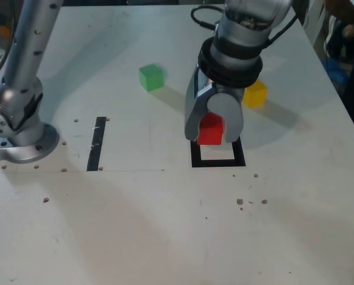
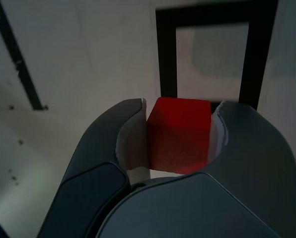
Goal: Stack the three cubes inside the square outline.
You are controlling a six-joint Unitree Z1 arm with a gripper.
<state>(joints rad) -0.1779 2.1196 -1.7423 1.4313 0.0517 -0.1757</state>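
One red cube (image 2: 180, 135) clamped in the claw (image 2: 180, 139), its lower faces hidden, far edge of the square outline (image 1: 218, 162) covered.

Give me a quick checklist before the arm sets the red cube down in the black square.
1. Grip: the gripper is closed on the red cube, a finger on each side. Ok.
2. Square outline: its white centre is free of cubes. Ok.
3. Alignment: the cube hangs at the outline's far edge in the exterior view, not over its centre. Not ok.
4. Height above the table: several centimetres.
5. Green cube and yellow cube: both on the table, outside the outline. Ok.
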